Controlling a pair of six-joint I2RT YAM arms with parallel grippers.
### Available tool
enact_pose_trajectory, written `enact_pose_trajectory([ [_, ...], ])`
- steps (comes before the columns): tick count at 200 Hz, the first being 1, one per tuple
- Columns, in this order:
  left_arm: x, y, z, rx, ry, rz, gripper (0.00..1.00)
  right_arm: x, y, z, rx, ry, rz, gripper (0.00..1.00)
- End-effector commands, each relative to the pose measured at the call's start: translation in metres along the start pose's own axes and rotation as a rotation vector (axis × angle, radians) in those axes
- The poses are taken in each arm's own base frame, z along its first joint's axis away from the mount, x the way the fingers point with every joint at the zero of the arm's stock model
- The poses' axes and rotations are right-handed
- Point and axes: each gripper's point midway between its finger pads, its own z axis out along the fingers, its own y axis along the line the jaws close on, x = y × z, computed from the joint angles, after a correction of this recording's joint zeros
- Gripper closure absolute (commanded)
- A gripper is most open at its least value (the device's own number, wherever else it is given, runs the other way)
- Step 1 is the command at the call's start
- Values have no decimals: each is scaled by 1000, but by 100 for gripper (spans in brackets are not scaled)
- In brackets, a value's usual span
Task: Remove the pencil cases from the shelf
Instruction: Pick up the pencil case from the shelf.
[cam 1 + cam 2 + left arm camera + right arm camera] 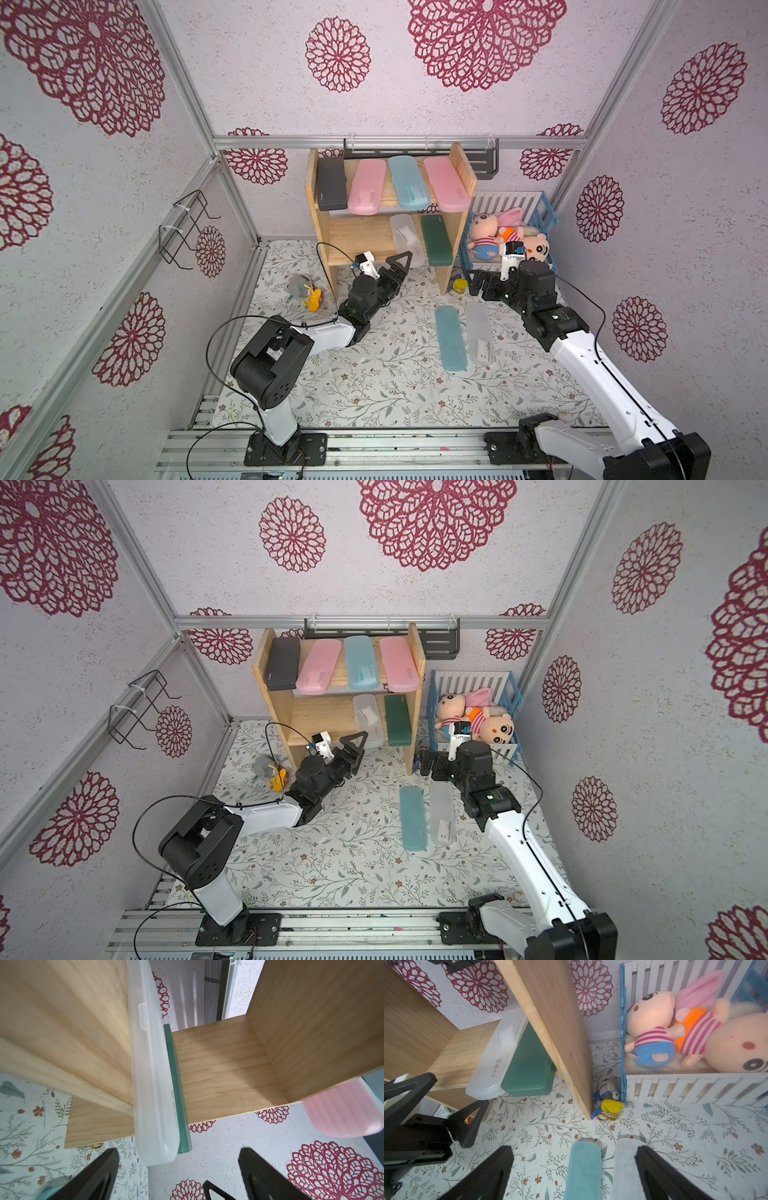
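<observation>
The pine shelf carries a black, a pink, a light blue and another pink pencil case on its top board. A frosted clear case and a dark green one lie on the lower board. My left gripper is open at that board's front; the clear case's overhanging end sits just between its fingertips, untouched, beside the green case. On the mat lie a teal case and a clear case. Over their far ends, my right gripper hangs open and empty.
A white-and-blue crib full of plush toys stands right of the shelf. A small yellow keychain toy lies by the shelf's right panel, and a grey-and-yellow toy left of the shelf. A dark rack hangs on the back wall.
</observation>
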Motion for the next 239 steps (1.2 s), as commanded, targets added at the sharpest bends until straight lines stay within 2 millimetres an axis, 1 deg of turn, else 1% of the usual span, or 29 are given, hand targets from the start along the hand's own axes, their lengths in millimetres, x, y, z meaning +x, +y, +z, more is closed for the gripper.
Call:
enact_pose_trajectory([
  [1, -2, -6, 6, 31, 6, -8, 9, -13, 3, 0, -22, -43, -23, 1],
  [15, -3, -5, 7, 29, 5, -11, 11, -15, 2, -1, -20, -45, -23, 1],
  [43, -5, -1, 9, 14, 5, -12, 19, -16, 1, -4, -14, -50, -26, 1],
  [68, -5, -2, 12, 17, 10, -10, 28, -14, -1, -5, -6, -45, -32, 1],
  [82, -5, -1, 14, 8, 15, -11, 31, -14, -2, -5, -6, -43, -35, 1],
  [127, -4, 8, 18, -5, 12, -23, 36, -15, -3, -4, -3, -36, -42, 1],
  [150, -3, 11, 20, -8, 14, -32, 49, -15, -3, -4, -2, -38, -43, 1],
  [167, -3, 12, 20, -8, 15, -36, 54, -14, -4, -5, 0, -39, -44, 1],
  [186, -3, 11, 20, -5, 16, -33, 56, -14, -4, -5, 2, -37, -45, 1],
  [192, -3, 10, 21, -4, 18, -31, 59, -14, -4, -5, 2, -38, -46, 1],
  [210, -3, 9, 21, -7, 19, -27, 70, -14, -4, -5, 1, -38, -47, 1],
  [224, -3, 9, 21, -10, 18, -27, 72, -15, -4, -6, 1, -40, -48, 1],
  [239, -3, 9, 20, -13, 18, -27, 85, -15, -4, -7, 2, -41, -48, 1],
])
